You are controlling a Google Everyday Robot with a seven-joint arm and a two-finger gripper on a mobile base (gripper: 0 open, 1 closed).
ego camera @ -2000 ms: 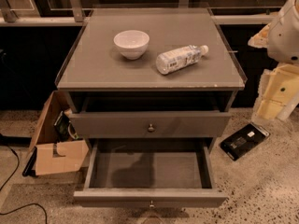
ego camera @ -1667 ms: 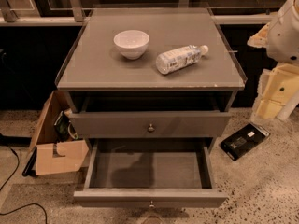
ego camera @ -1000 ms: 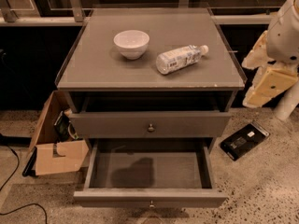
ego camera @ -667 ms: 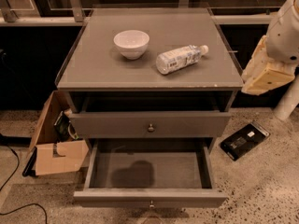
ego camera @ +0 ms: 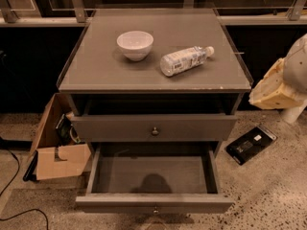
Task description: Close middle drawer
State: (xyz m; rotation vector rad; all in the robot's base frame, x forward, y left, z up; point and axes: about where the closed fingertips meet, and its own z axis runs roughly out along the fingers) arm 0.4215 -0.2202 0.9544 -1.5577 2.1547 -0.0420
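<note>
The middle drawer [ego camera: 115,202] is pulled far out toward me, low in the camera view. It is wide and shallow, its inside [ego camera: 153,174] is bare, and its slim front carries a small round knob [ego camera: 155,209]. Above it, the taller-fronted drawer [ego camera: 192,127] with its own knob [ego camera: 155,131] stands slightly out. The lowest drawer is hidden below. My gripper [ego camera: 269,88], a cream-coloured part on the white arm [ego camera: 298,63], hangs at the right, beside the cabinet's right edge and well above the open drawer. It touches nothing.
A white bowl [ego camera: 135,44] and a lying plastic bottle [ego camera: 184,60] rest on the cabinet top [ego camera: 96,66]. An open cardboard box [ego camera: 57,157] stands on the floor to the left. A flat black device [ego camera: 251,143] lies on the floor to the right. A cable [ego camera: 12,166] runs at far left.
The arm and gripper have dropped a little. The drawers, bowl and bottle have not moved.
</note>
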